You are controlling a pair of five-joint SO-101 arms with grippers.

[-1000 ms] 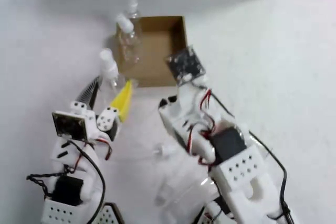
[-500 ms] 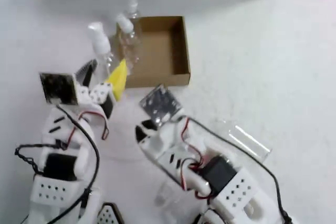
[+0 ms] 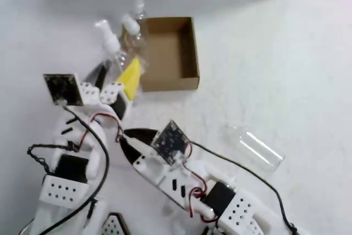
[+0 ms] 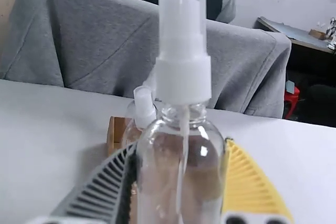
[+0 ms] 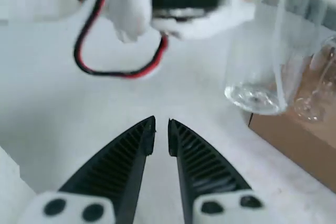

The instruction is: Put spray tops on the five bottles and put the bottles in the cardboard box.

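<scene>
White worktop [image 3: 286,53], grey-draped sofa [image 4: 79,40] behind: your left end effector [image 3: 116,71] grips a clear plastic bottle with white spray top [image 4: 181,182] just left of the open brown cardboard box [image 3: 170,53]. Lift it clear of the box's left wall before lowering. Your right end effector [image 5: 161,129] sits narrow and empty, nearer.
</scene>
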